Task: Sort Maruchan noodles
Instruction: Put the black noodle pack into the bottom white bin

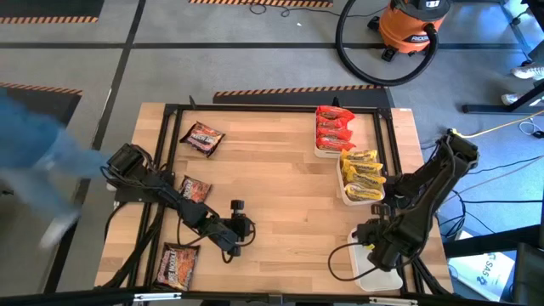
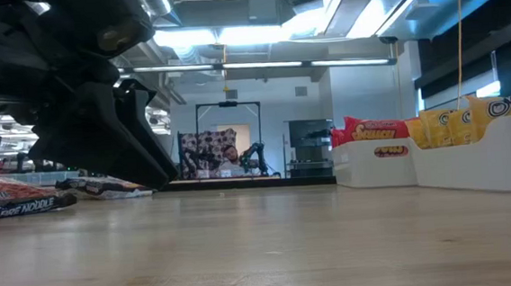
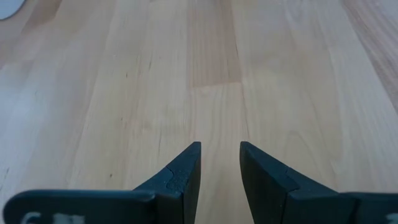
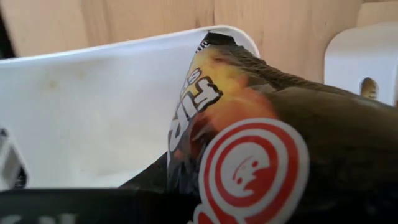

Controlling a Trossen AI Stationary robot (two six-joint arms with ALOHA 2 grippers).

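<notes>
A dark brown Maruchan packet fills the right wrist view, hanging just above the empty white foam tray at the near right corner of the table. The right gripper sits over that tray in the high view. The packet appears pinched in it, though the fingers themselves are hidden behind the wrapper, so the grip is a judgement from how the packet hangs at the wrist. It looks held there to be dropped in as the 1st of its kind.

The other kinds are already grouped: the red packets stand on edge in the far tray, and the yellow packets in the middle tray just beside it. Standing them upright lets each tray take several.

3 dark packets remain loose on the left side of the wooden table: 1 near the far edge, 1 beside the left arm, and 1 at the near left corner.

The left gripper rests low near the table's middle, its 2 fingers spread slightly apart with only bare wood between them. It seems to wait, clear of the right arm's work.
</notes>
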